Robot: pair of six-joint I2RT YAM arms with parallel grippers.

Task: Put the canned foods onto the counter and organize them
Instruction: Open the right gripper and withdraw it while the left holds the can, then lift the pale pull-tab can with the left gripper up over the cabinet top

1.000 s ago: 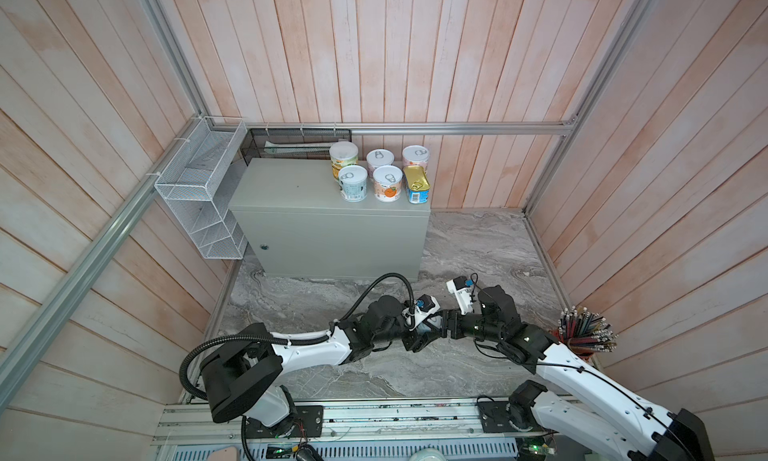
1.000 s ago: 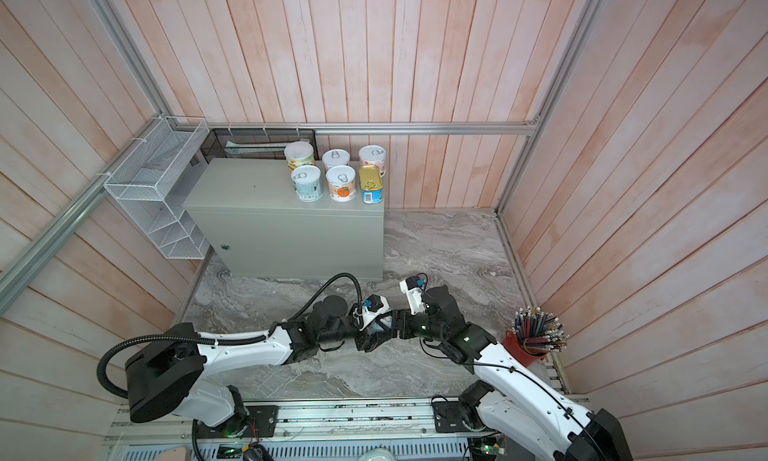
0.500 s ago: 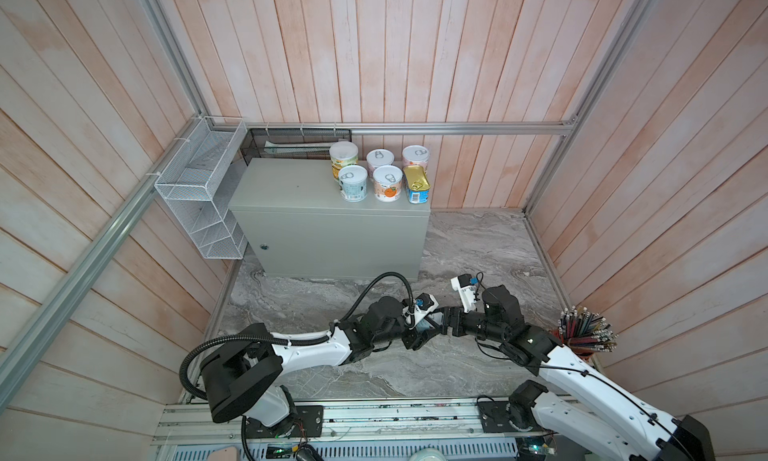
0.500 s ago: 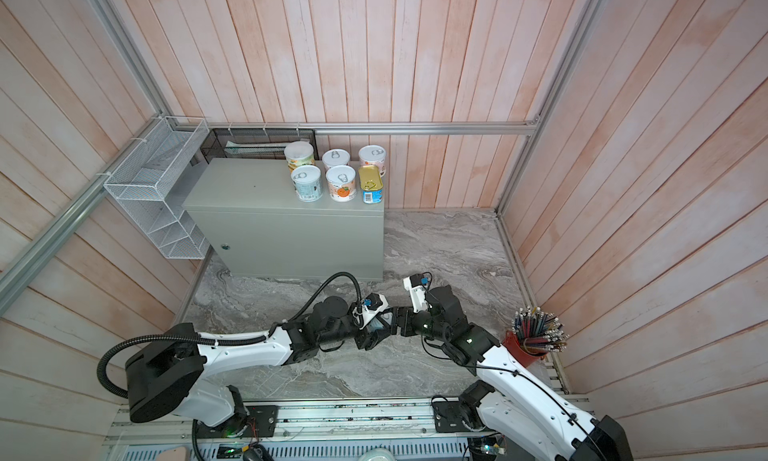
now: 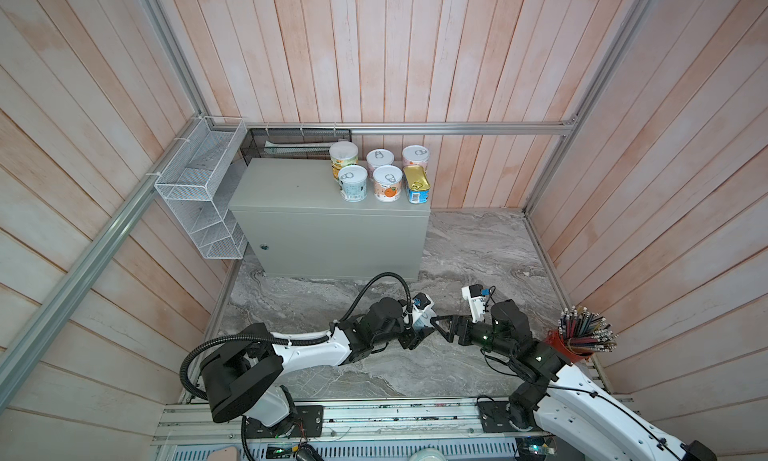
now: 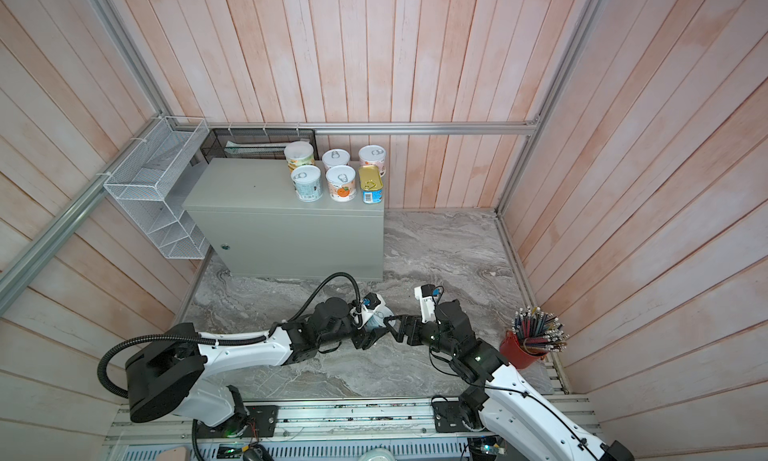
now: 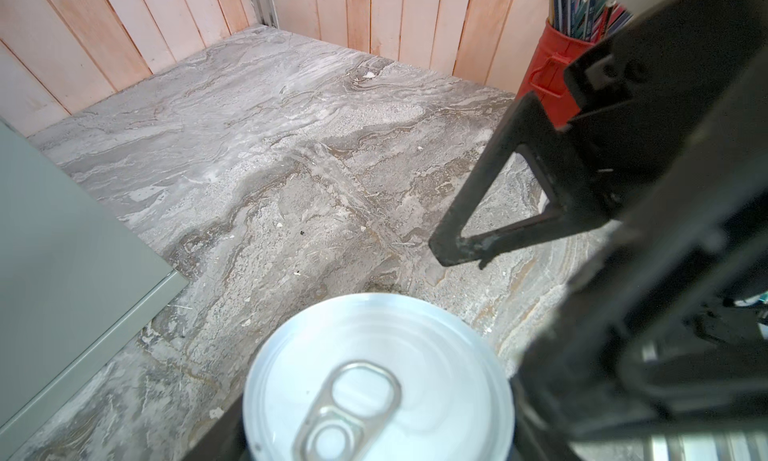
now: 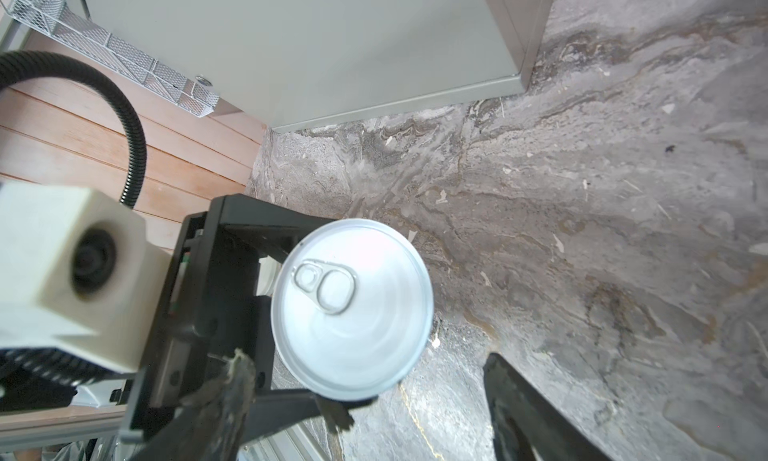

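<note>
A can with a pale pull-tab lid (image 8: 351, 309) hangs low over the marble floor, my left gripper (image 5: 419, 329) shut on its sides. That can fills the near part of the left wrist view (image 7: 378, 380). My right gripper (image 5: 439, 329) faces it from the right, open, its fingertips (image 8: 494, 363) just short of the can and touching nothing. The counter (image 5: 291, 189) stands at the back, seen in both top views (image 6: 241, 189). Several cans (image 5: 353, 182) and a gold-topped blue tin (image 5: 417, 184) stand in two rows at its right end.
A white wire basket (image 5: 199, 197) hangs on the left wall beside the counter, with a black mesh tray (image 5: 299, 141) behind it. A red cup of pencils (image 5: 577, 342) stands at the right wall, close behind my right arm. Wooden walls enclose the marble floor (image 5: 478, 255).
My right gripper has opened off the can and drawn back a little to the right. The left gripper keeps hold of the can in about the same place.
</note>
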